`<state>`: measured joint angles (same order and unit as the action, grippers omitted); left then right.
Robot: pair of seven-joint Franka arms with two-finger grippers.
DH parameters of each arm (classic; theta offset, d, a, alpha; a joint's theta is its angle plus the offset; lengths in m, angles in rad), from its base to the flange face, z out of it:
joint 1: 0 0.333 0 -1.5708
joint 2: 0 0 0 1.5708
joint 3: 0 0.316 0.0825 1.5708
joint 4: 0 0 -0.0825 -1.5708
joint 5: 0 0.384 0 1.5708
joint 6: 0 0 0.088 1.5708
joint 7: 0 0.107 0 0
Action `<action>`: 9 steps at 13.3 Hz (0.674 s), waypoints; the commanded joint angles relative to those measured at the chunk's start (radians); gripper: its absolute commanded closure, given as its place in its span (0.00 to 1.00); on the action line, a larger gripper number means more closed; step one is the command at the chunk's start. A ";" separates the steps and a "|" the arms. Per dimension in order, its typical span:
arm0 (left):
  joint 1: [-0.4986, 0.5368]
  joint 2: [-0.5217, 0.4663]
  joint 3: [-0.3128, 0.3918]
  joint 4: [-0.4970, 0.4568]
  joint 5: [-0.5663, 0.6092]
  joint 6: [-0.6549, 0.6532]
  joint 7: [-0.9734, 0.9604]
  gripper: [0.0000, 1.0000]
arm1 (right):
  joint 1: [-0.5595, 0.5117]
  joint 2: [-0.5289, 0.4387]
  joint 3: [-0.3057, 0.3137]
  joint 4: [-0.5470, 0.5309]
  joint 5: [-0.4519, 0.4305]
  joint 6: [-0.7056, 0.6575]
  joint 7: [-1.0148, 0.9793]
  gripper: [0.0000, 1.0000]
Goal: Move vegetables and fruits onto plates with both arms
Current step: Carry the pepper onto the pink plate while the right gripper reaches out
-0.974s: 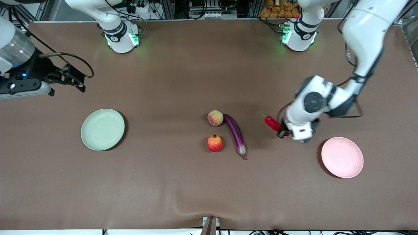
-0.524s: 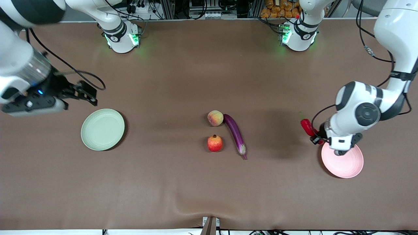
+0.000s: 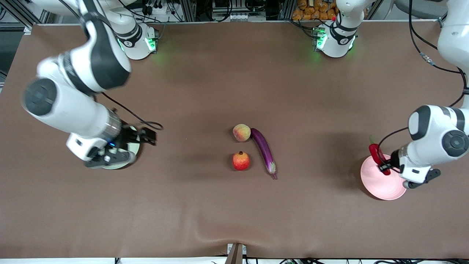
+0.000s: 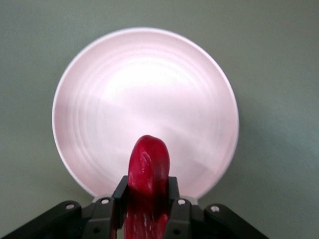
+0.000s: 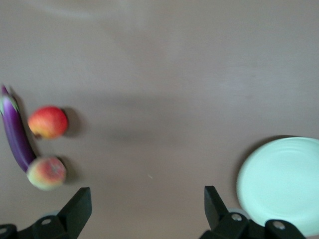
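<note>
Two hands: left hand (image 4: 147, 209) pinches the chilli (image 4: 147, 172) over the pink plate (image 4: 99, 99); right hand (image 5: 144, 209) is spread above the green plate (image 5: 279, 179).

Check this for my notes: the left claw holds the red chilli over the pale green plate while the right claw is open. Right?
Not quite. The left claw holds the red chilli over the pale pink plate, as the left wrist view shows. The pale green plate sits by the open right claw.

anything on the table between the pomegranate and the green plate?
No: bare brown tablecloth between the pomegranate and the green plate, clearest in the front view. The right tool hangs open over that plate's edge, above the stretch.
</note>
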<state>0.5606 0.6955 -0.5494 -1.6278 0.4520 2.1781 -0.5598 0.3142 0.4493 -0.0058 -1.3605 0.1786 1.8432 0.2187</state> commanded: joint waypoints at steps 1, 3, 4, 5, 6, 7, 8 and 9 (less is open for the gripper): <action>-0.015 0.064 0.008 0.075 0.027 -0.023 0.044 0.01 | 0.057 0.093 -0.005 0.032 0.050 0.133 0.126 0.00; -0.011 0.065 0.023 0.075 0.025 -0.002 0.058 0.00 | 0.100 0.164 -0.005 0.034 0.068 0.243 0.146 0.00; -0.015 0.062 0.023 0.075 0.024 0.002 0.057 0.00 | 0.115 0.196 -0.003 0.034 0.094 0.302 0.177 0.00; -0.015 0.058 0.022 0.075 0.024 0.002 0.057 0.00 | 0.135 0.225 -0.003 0.034 0.142 0.373 0.207 0.00; -0.015 0.052 0.016 0.078 0.019 0.000 0.051 0.00 | 0.160 0.259 -0.003 0.035 0.194 0.451 0.218 0.00; -0.016 0.035 0.000 0.080 0.014 -0.004 0.046 0.00 | 0.169 0.287 -0.003 0.035 0.255 0.511 0.217 0.00; -0.013 0.030 -0.018 0.079 0.013 -0.017 0.041 0.00 | 0.186 0.305 -0.005 0.035 0.293 0.527 0.217 0.00; -0.010 0.023 -0.035 0.078 0.013 -0.047 0.040 0.00 | 0.197 0.321 -0.005 0.035 0.303 0.530 0.218 0.00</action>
<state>0.5524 0.7496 -0.5590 -1.5472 0.4528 2.1769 -0.5093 0.4921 0.7336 -0.0023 -1.3576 0.4285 2.3615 0.4213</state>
